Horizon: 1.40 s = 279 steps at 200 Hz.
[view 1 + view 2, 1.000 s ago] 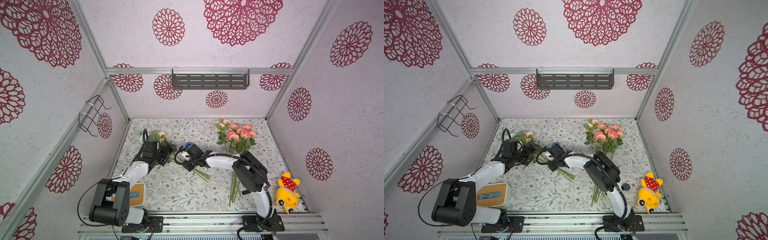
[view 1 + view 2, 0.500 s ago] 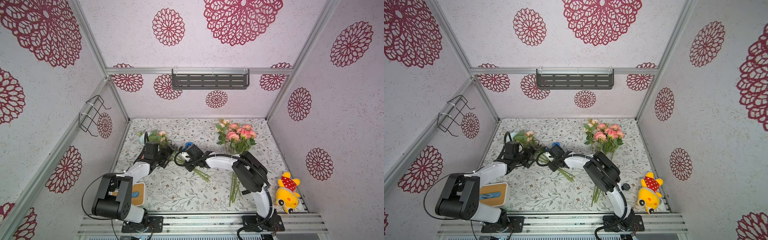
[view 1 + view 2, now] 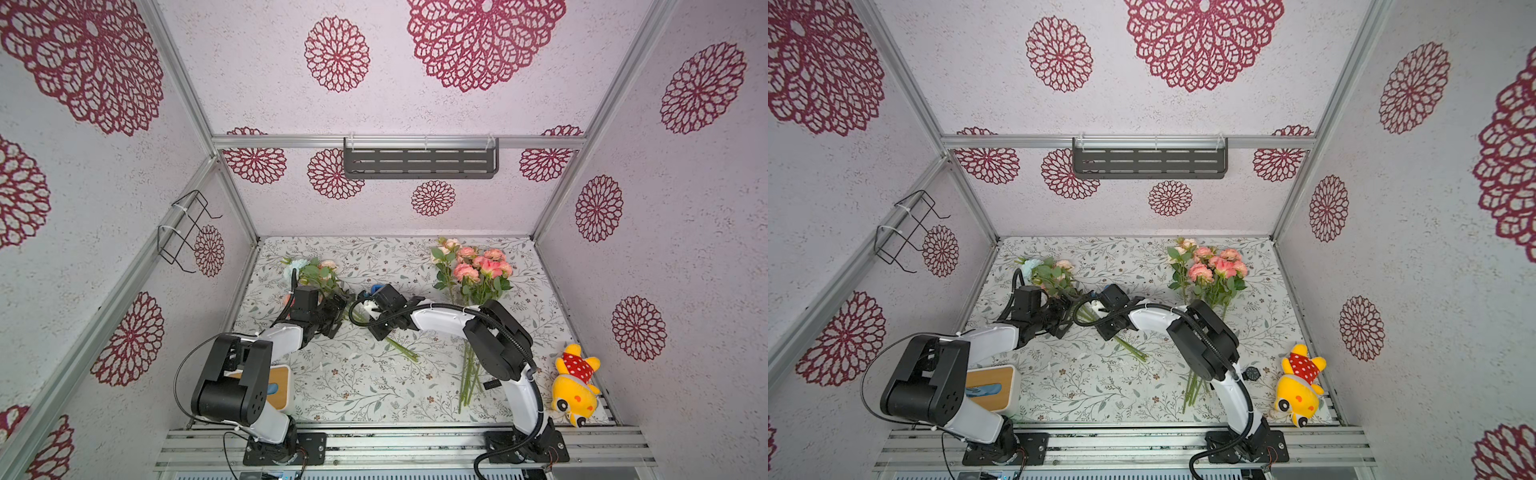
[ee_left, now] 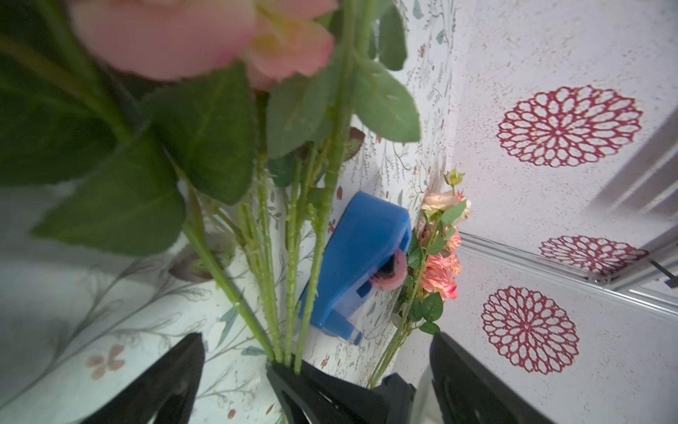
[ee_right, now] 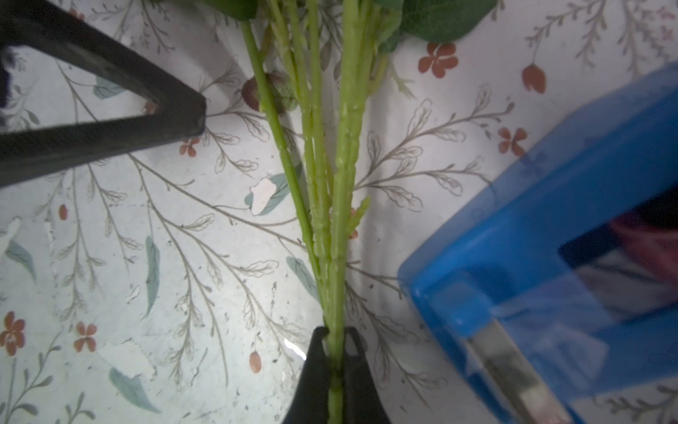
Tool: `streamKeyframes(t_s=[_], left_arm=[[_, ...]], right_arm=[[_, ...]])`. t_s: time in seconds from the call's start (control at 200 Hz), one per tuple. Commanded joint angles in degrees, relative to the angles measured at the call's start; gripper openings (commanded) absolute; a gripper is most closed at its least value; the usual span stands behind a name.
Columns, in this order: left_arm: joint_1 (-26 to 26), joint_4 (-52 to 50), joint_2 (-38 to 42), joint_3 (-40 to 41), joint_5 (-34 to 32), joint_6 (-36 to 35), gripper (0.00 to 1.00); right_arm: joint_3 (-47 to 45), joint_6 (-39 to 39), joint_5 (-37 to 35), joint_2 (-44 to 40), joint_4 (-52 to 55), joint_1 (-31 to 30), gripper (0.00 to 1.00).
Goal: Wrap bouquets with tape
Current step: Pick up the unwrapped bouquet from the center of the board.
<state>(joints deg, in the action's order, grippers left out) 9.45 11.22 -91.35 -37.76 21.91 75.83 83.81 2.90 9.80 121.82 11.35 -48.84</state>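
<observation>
Blue tape (image 5: 532,227) beside bouquet stems (image 5: 343,176)

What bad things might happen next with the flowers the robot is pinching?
1. The right gripper is shut on the stems, which are thin and fan apart away from the grip, so some might slip loose.
2. The blue tape dispenser sits right beside those stems; lifting or turning the bouquet may knock it.
3. The left gripper is open close to the leaves and could snag one.
</observation>
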Motion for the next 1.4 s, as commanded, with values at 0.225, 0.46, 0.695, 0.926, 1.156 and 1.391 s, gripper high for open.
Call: streamKeyframes(t_s=[0.225,0.46,0.695,0.926,1.156,1.391], left_arm=[[4.52,3.1,-5.6,-2.0,-5.51,6.54,0.98],[6.35,8.1,-8.02,-0.21,-9.6,11.06,0.95],[7.79,17.79,-13.4,1.53,-9.55,15.2,0.87],[8.87,25.2,-16.84,1.23,-8.98,16.12,0.66],[9.29,29.46,-18.28,2.31,-9.3,17.39,0.4],[9.27,32.84,-19.79,2.83,-9.27,18.44,0.15]], right_arm=[[2.44,4.64,4.9,-0.88,1.43,2.08,0.0],[3.39,6.65,7.69,-1.47,0.36,2.26,0.0],[3.46,7.74,8.91,-1.15,-0.24,2.43,0.0],[3.3,7.85,8.72,-1.19,-0.19,2.35,0.0],[4.08,8.32,7.81,-0.49,-0.19,2.48,0.0],[3.99,8.09,5.63,-0.51,1.4,2.48,0.0]])
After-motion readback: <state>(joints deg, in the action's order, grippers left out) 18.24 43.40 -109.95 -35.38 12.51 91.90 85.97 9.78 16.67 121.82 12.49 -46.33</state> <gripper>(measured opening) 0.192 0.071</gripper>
